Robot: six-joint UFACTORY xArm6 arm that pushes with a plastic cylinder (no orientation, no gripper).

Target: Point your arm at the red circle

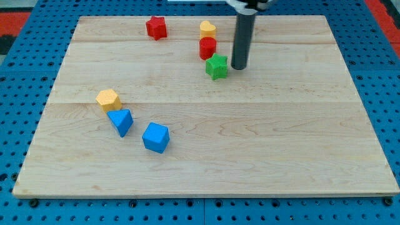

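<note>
The red circle block (207, 47) stands near the view's top, right of centre, on the wooden board (262, 150). A yellow block (207, 29) touches it from above and a green star block (217, 66) sits just below it. My tip (239, 67) is on the board just right of the green star and to the lower right of the red circle, a short gap away. A red star block (156, 27) lies further left at the top.
A yellow hexagon block (108, 99), a blue triangle block (121, 121) and a blue cube block (155, 137) cluster at the view's left. Blue pegboard (25, 75) surrounds the board.
</note>
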